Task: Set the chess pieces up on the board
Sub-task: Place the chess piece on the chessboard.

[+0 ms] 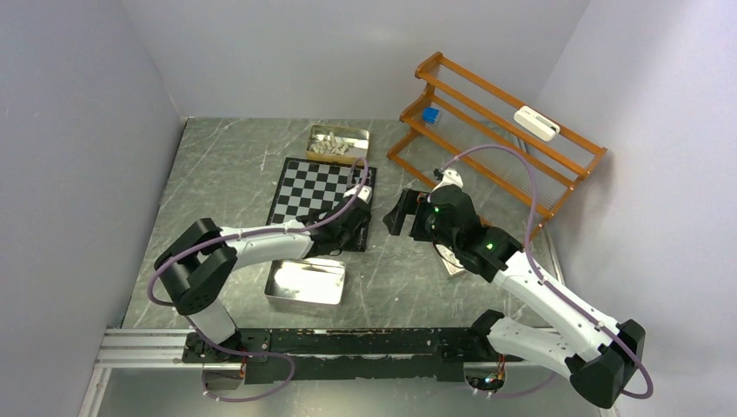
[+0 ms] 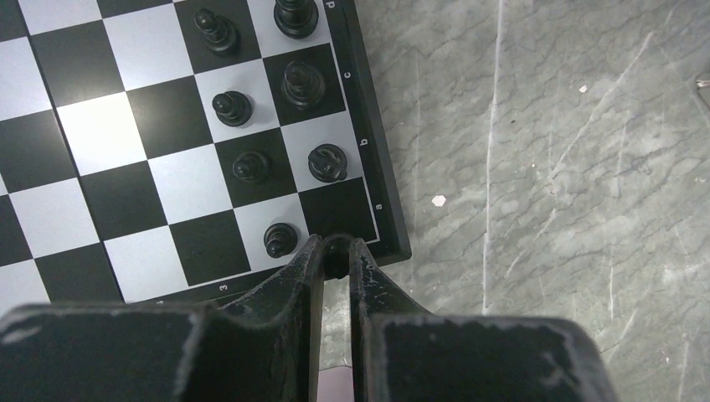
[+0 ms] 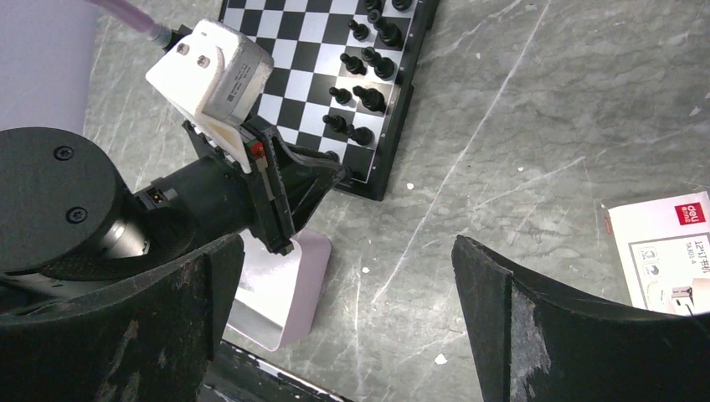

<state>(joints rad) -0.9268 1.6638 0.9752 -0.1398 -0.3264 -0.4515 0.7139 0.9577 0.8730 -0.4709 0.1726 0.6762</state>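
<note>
Top external view: the grey surface (image 1: 434,287) carries an orange rack (image 1: 495,130) at 2 o'clock and the board (image 1: 304,187) at the middle. A tin (image 1: 364,137) of white pieces (image 1: 335,148) sits just beside the board's 12 o'clock edge. A silver tray (image 1: 306,282) lies near its 6 o'clock edge. The left arm reaches to the board's near right corner, while the right arm hangs off at 3 o'clock of it, so the left is nearer.

In the left wrist view the left gripper (image 2: 336,251) is clenched on one black piece (image 2: 336,261), over the board's border at that corner. The bare corner square (image 2: 339,213) lies just past the fingertips at 12 o'clock. The other black pieces (image 2: 326,162) stand in two files running on toward 12 o'clock. I judge the coming move to be a short advance to 12 o'clock and a lowering onto that square, clear of the pawn (image 2: 280,239) at 10 o'clock. Whether the held piece stands upright I cannot tell. The right gripper (image 3: 347,243) is spread wide, holding nothing.
</note>
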